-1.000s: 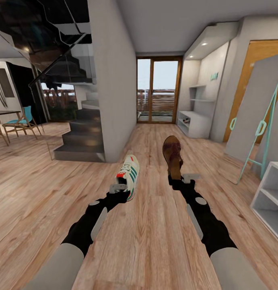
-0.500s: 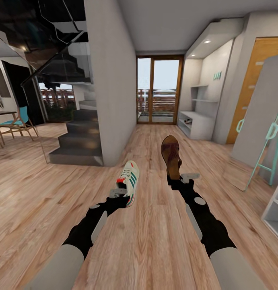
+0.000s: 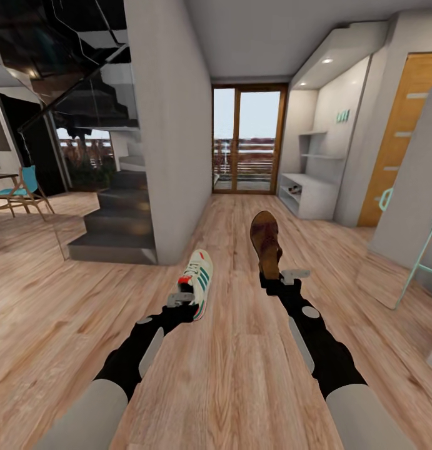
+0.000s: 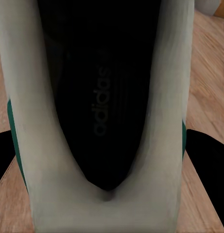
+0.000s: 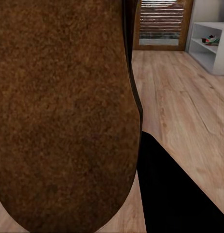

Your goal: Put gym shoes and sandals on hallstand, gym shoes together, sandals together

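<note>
I carry both shoes raised off the light brown plank floor (image 3: pixel 241 387) so they do not drag: my left end effector (image 3: pixel 182 298) grips the white green-striped sneaker (image 3: pixel 197 280), my right end effector (image 3: pixel 284 275) the dark brown leather sandal (image 3: pixel 266 242). The long light-grey shoe bench (image 3: pixel 308 195) is far ahead.

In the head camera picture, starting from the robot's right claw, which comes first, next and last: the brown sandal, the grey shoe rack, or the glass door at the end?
1. The sandal, clamped in the right gripper itself, heel end gripped.
2. The hallstand, farther down the corridor on the right wall.
3. The glass door, farthest, at the corridor's end straight ahead.
</note>
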Tool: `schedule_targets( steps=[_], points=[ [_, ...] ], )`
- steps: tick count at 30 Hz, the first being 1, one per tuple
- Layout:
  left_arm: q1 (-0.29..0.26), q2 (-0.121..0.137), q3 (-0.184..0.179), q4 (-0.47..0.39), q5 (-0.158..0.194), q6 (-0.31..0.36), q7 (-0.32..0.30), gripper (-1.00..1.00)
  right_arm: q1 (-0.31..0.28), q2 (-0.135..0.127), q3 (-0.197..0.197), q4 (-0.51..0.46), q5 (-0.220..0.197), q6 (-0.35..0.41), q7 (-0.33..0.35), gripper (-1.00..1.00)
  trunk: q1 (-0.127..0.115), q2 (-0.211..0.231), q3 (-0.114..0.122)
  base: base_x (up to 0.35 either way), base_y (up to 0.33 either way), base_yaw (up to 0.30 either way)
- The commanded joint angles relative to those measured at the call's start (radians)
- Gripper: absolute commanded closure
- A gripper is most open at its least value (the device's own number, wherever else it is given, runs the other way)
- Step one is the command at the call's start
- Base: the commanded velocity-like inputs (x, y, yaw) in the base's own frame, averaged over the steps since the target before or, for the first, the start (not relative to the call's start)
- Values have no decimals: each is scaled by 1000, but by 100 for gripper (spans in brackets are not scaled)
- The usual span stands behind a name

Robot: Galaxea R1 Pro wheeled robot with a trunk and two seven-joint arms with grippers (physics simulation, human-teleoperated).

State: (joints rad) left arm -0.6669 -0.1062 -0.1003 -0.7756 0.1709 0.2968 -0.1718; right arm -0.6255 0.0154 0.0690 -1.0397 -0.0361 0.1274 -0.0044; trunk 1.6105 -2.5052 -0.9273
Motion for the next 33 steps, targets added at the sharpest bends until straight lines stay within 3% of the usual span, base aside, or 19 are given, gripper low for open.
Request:
schedule_targets(
  steps=[1, 21, 33],
  points=[
    [0, 1, 0, -2, 10, 7, 0, 100, 0, 0, 0, -2, -7, 6, -1, 100, 0, 0, -1, 345, 0, 0],
    [0, 2, -5, -4, 7, 7, 3, 100, 0, -3, -5, -4, -17, -1, 0, 100, 0, 0, -1, 346, 0, 0],
    [0, 2, -3, -4, 7, 8, 4, 100, 0, -2, -4, -4, -10, 3, -2, 100, 0, 0, -1, 346, 0, -122]
  ],
)
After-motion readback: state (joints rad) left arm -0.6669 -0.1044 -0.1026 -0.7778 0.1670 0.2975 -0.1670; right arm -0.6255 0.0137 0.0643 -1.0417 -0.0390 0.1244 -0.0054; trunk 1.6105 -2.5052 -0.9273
